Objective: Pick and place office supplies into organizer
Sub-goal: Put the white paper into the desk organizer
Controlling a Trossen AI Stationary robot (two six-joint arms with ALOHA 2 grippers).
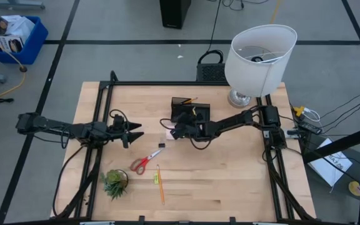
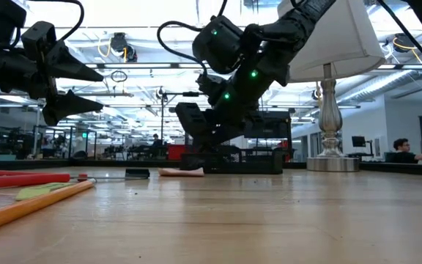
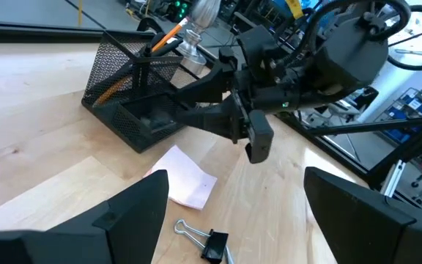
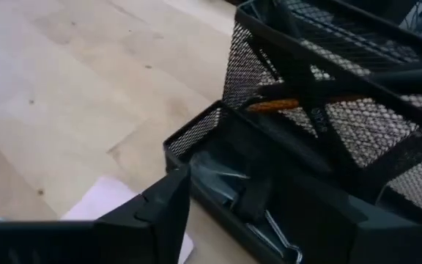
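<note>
The organizer stands mid-table with a clip in its low front tray. The right gripper hovers there, jaws parted, empty; lift straight clear of the mesh. The sticky pad lies just beside. The left gripper waits spread.

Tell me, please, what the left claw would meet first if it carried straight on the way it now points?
Probably the right claw, which hangs ahead of the left claw over the sticky-note pad; height is hard to judge, so it may pass just short.
</note>
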